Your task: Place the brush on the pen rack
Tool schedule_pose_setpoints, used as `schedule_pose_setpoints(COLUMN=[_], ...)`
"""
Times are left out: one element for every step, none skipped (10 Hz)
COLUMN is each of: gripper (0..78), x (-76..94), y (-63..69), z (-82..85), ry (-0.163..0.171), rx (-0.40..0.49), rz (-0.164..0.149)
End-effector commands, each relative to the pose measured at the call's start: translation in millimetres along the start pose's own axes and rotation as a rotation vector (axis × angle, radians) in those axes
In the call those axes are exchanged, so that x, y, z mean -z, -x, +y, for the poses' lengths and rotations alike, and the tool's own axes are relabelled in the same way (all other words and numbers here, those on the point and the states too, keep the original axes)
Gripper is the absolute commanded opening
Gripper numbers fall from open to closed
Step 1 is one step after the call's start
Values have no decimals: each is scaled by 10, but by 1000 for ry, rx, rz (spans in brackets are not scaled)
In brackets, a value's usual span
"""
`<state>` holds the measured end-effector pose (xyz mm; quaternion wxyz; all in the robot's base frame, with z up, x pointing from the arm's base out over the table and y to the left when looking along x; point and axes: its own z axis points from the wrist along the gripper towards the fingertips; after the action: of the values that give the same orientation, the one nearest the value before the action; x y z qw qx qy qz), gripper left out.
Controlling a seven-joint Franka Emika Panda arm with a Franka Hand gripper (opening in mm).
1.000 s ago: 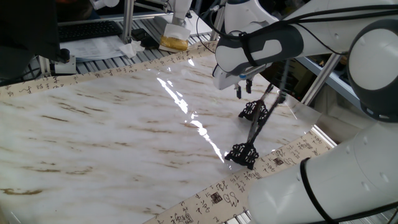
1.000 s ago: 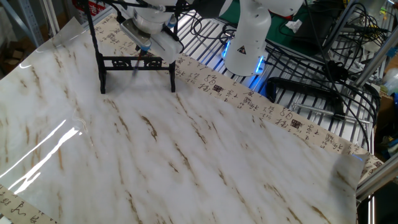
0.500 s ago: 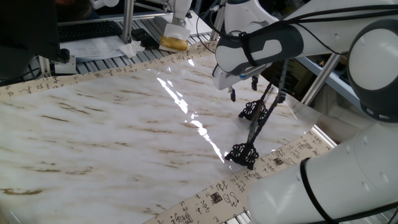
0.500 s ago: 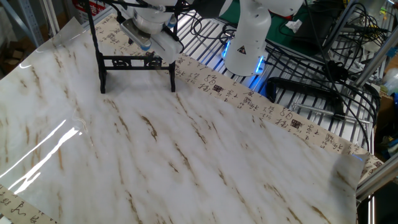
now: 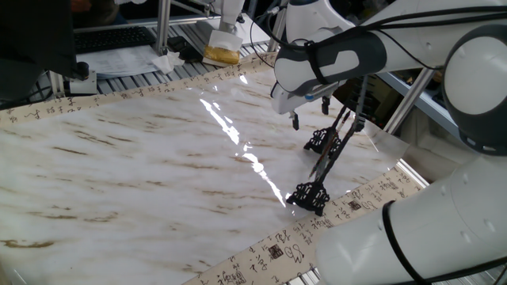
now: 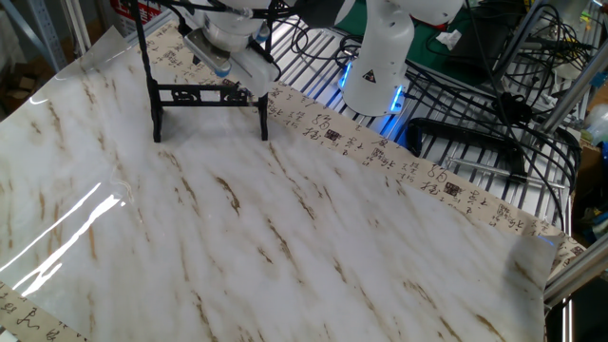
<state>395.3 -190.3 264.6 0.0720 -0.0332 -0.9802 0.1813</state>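
Observation:
The black pen rack (image 5: 320, 168) stands at the table's right edge, with scrolled feet near and far; it also shows in the other fixed view (image 6: 210, 95) at the top left. A thin dark shaft, which looks like the brush (image 5: 329, 144), lies along the rack's rods; I cannot clearly separate it from them. My gripper (image 5: 310, 111) hovers just above the rack's far end with its fingers (image 5: 295, 120) spread apart and nothing between them. In the other fixed view the gripper (image 6: 220, 66) shows between the rack's posts, above its lower crossbar.
A patterned paper strip (image 5: 273, 252) borders the marble-look tabletop (image 5: 142, 166). The robot base (image 6: 378, 66) and cables (image 6: 494, 104) stand behind the table. A yellow-brown object (image 5: 221, 52) and a keyboard (image 5: 111, 37) lie at the back.
The gripper's fingers have spread apart above the rack; one fingertip shifted left. The rack has not moved.

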Motion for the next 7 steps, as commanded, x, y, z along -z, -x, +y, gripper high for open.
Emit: schedule_pose_setpoints(gripper=[774, 774, 774, 774, 774, 774, 774], x=[528, 636, 674, 861, 1002, 1080, 1240], y=[149, 185, 195, 254, 307, 336, 397], z=[25, 18, 12, -22, -54, -78, -137], ry=[190, 199, 202, 205, 216, 225, 234], rx=[-126, -137, -140, -165, -180, -187, -225], rz=[10, 13, 14, 15, 19, 21, -22])
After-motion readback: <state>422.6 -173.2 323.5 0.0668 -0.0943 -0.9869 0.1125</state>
